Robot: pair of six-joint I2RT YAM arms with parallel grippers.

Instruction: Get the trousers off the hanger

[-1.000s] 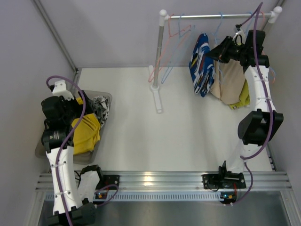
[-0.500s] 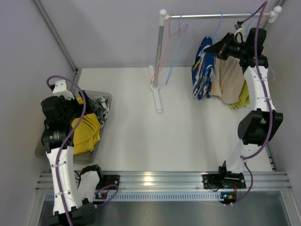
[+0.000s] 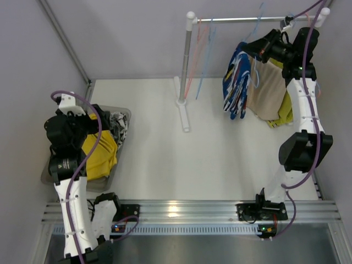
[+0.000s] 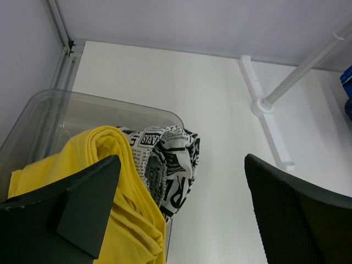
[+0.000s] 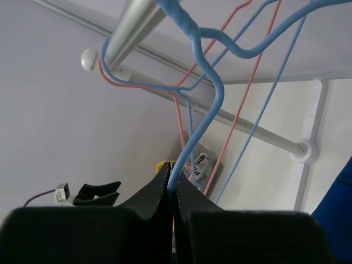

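The blue trousers [image 3: 235, 82] with white and red patches hang from a blue hanger [image 5: 204, 118] whose hook is up at the rail [image 3: 236, 19]. My right gripper [image 3: 258, 49] is shut on that hanger's wire, seen pinched between the jaws in the right wrist view [image 5: 173, 190]. A corner of the blue trousers shows there too [image 5: 336, 220]. The yellow trousers [image 3: 100, 154] and the black-and-white print trousers [image 3: 116, 125] lie in a clear bin [image 3: 126, 113]. My left gripper [image 4: 181, 160] is open and empty above them [image 4: 124, 220] [image 4: 165, 165].
A beige cloth [image 3: 268, 93] and an olive-yellow cloth [image 3: 286, 113] hang right of the blue trousers. Empty pink and blue hangers [image 3: 201, 49] hang by the rack's white post [image 3: 187, 60]. Its foot [image 3: 183, 110] stands on the table. Walls close in left, right and behind.
My right gripper has risen with the blue hanger, lifting the blue trousers. The empty hangers have swung closer to the post. My left arm has shifted slightly.
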